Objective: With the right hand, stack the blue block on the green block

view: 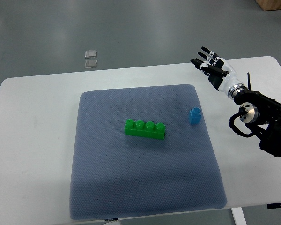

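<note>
A long green block (pixel 145 130) with a row of studs lies near the middle of the blue-grey mat (pixel 107 187). A small blue block (pixel 195 115) stands upright near the mat's right edge, apart from the green one. My right hand (pixel 210 64) hovers over the white table beyond the mat's far right corner, above and to the right of the blue block. Its fingers are spread and hold nothing. The black forearm runs off the right edge.
The white table (pixel 33 140) surrounds the mat on all sides but the near one. Two small clear square pieces (pixel 91 58) lie on the grey floor beyond the table's far edge.
</note>
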Tool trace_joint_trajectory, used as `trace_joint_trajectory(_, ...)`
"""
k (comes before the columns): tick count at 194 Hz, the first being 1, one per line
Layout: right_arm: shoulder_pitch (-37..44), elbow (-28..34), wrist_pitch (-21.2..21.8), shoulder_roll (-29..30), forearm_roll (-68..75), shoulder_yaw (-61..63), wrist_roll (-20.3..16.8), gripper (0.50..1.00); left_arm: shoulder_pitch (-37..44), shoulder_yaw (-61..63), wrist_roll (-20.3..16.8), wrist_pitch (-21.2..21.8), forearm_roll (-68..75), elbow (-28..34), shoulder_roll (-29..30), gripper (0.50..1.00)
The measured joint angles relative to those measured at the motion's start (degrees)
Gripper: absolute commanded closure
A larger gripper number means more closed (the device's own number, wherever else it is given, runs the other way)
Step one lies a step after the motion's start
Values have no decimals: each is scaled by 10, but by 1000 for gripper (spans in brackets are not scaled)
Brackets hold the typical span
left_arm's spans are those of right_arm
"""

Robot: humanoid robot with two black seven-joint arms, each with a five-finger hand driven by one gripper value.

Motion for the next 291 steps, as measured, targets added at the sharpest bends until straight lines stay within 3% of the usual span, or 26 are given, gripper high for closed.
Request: trace_joint_trajectory(291, 4, 1, 8, -10, -41, 0, 0, 587, 0, -2, -1, 0, 0, -1, 0, 500)
